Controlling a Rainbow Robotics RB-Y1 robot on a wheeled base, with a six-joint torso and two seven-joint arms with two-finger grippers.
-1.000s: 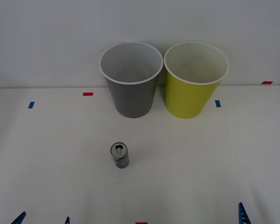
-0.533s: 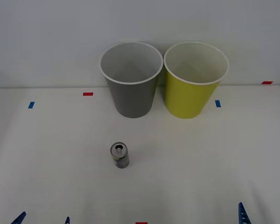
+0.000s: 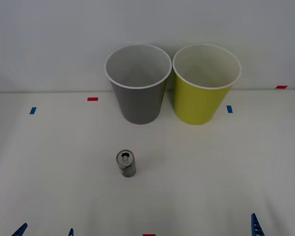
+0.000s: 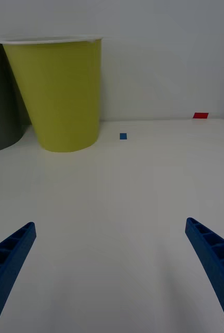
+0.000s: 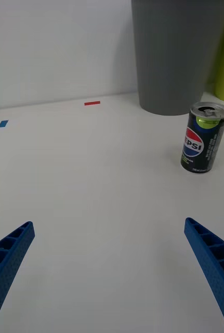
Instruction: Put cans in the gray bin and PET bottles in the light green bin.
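Above bare table, left gripper [image 5: 109,276] wide, empty.

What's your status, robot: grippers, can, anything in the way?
Left gripper and right gripper open, low at near table edge. Can upright before gray bin. Nothing in the way.

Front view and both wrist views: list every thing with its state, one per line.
Small black metal drink can: upright on the table, ungripped.
Tall gray plastic bin: upright, nothing seen inside.
Tall yellow-green plastic bin: upright, nothing seen inside.
Left tool: open, holding nothing.
Right tool: open, holding nothing.
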